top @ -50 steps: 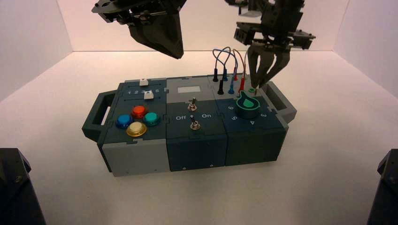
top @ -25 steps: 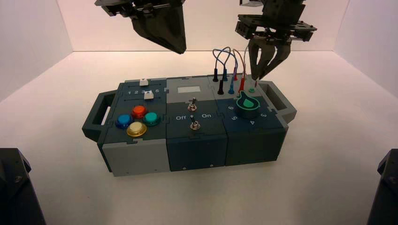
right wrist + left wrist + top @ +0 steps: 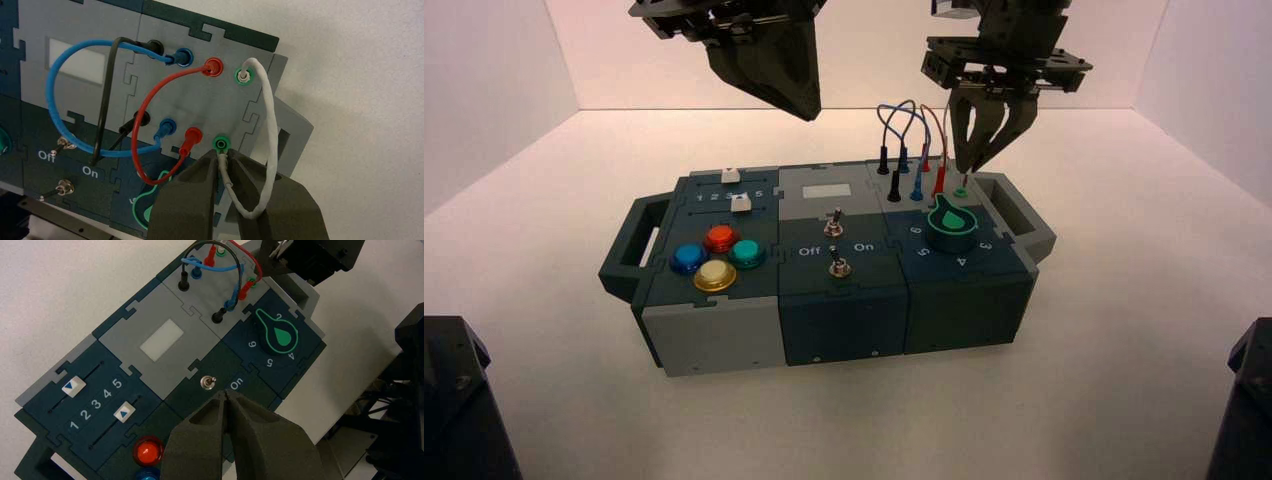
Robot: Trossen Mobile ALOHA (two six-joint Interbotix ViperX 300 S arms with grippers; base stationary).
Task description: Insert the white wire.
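The white wire [image 3: 270, 116] arches from a far green socket [image 3: 243, 76], where one plug sits, round to my right gripper [image 3: 223, 156]. That gripper is shut on the wire's free plug end. The plug points at the near green socket [image 3: 221, 144], with its tip at the socket's mouth; whether it is inside I cannot tell. In the high view my right gripper [image 3: 970, 165] hangs just above that socket [image 3: 961, 191] at the box's back right. My left gripper [image 3: 800, 106] hovers high over the box's middle, shut and empty, and its own view [image 3: 226, 394] shows it above a toggle switch [image 3: 207, 383].
Red [image 3: 150, 115], blue [image 3: 55, 100] and black [image 3: 106, 100] leads stand plugged in beside the white one. A green knob [image 3: 951, 222] lies just in front of the sockets. Further left are two toggle switches [image 3: 833, 222], two sliders [image 3: 741, 203] and coloured buttons [image 3: 715, 275].
My right gripper has risen a little from the near green socket over the last second, still holding the wire's end. The left gripper has barely shifted.
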